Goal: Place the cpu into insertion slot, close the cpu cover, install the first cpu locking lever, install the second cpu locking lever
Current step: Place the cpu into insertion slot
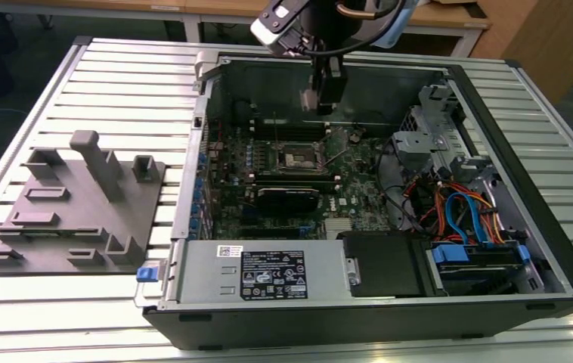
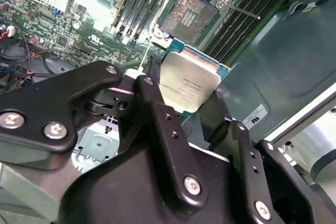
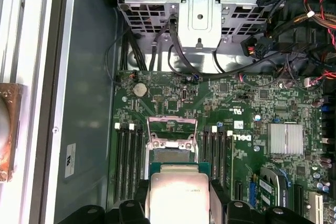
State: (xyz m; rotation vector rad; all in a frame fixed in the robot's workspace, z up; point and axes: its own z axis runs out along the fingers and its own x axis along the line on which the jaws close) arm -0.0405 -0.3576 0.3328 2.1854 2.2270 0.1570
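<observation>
My gripper [image 1: 324, 94] hangs over the back of the open computer case, above the motherboard. In both wrist views its black fingers [image 2: 149, 93] are shut on the cpu [image 2: 190, 85], a small square chip with a silver-grey top and a green edge. The cpu [image 3: 178, 192] sits between the fingertips, held above and just short of the insertion slot [image 2: 191, 14]. The slot lies uncovered, its contact field and silver rim showing. The cpu cover [image 3: 172, 129] stands raised at the slot's far side. A thin lever wire [image 2: 242, 12] runs beside the slot.
Memory slots [image 2: 131, 3] flank the socket on both sides. A black card [image 1: 286, 198] and a grey power supply [image 1: 256, 268] lie nearer the case front. A drive cage with coloured cables [image 1: 468, 208] fills the exterior view's right. A grey fixture block [image 1: 75, 204] stands outside the case.
</observation>
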